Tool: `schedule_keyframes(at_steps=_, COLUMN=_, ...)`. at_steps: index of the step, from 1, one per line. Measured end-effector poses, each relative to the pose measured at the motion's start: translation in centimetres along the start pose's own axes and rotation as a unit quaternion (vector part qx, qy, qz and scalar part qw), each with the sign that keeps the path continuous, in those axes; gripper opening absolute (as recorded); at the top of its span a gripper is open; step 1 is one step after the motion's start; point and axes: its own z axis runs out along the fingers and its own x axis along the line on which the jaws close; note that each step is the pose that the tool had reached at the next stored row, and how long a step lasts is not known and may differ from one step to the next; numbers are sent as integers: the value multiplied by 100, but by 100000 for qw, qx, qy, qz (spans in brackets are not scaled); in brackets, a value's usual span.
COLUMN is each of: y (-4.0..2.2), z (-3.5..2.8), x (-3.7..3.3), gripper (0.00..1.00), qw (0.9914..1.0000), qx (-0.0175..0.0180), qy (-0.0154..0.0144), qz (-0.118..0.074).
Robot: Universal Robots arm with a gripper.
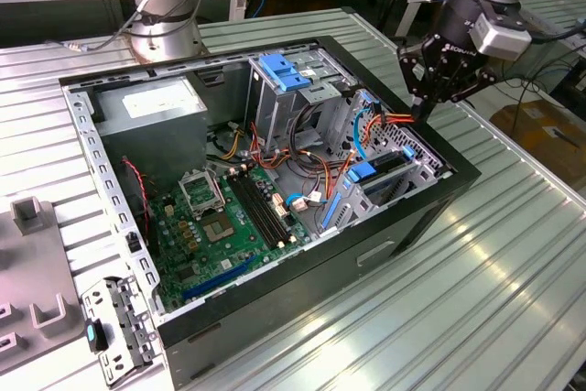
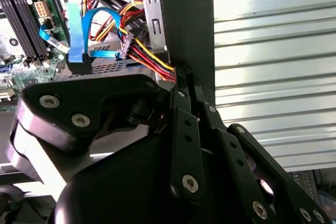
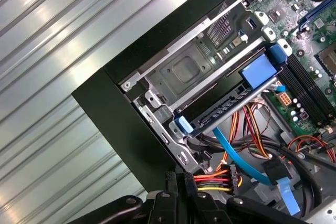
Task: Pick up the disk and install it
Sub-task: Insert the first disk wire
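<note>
The robot's hand [image 1: 423, 109] hangs over the corner of the open computer case [image 1: 275, 304], right by the red and yellow wires [image 1: 400, 119]. Its fingers look pressed together with those wires between them. The disk [image 3: 223, 109] already sits in its slot by the case wall, blue rails snug, so it looks put in place.

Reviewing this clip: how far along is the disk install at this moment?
Looks done: the disk sits in its bay in the case's corner, blue rails showing. In hand: the end effector holds the red-and-yellow wire bundle by the case wall. Left: that bundle's plug seems apart from the disk, so cabling looks unfinished.
</note>
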Motion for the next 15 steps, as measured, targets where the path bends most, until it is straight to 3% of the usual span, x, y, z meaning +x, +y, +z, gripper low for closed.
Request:
schedule_keyframes(at_steps=6, y=14, z=0, x=-19, gripper=16, qw=99993, qx=-44, qy=-1, qz=1221)
schedule_keyframes(at_steps=12, y=18, z=2, x=-25, gripper=16, qw=99898, qx=-183, qy=9, qz=4522)
schedule_keyframes(at_steps=15, y=66, z=0, x=-84, gripper=16, qw=99896, qx=-184, qy=4, qz=4565)
